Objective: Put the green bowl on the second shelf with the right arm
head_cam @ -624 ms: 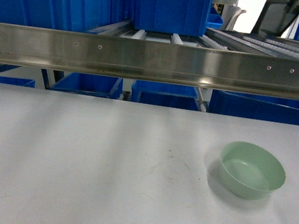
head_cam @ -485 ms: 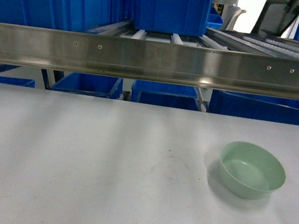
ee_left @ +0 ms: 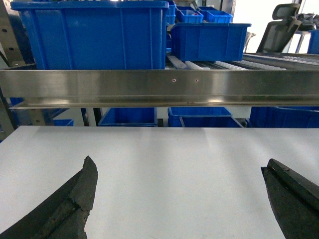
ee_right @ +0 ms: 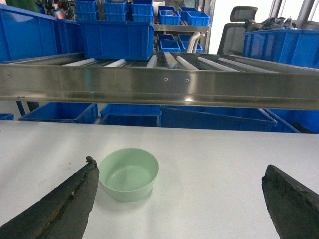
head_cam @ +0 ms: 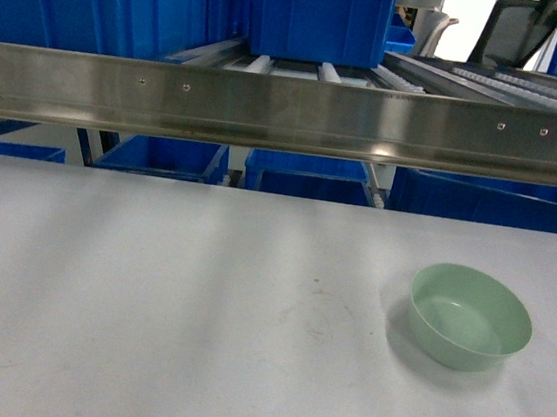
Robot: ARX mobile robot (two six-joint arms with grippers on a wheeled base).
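While our right gripper [ee_right: 179, 199] hangs with jaws wide apart, green bowl [ee_right: 129, 174] upright on white table [head_cam: 147, 304] at lower left of wrist frame, left gripper [ee_left: 182, 196] spread too, second shelf [head_cam: 289, 114] across top

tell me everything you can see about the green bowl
The green bowl is small, round and pale mint green, smooth and plain, plastic-looking, with flaring sides and a flat base. It stands upright and empty on the white table, in front of the steel shelf rail. Nothing touches it; in the right wrist view it sits ahead of the open right gripper, nearer one finger.
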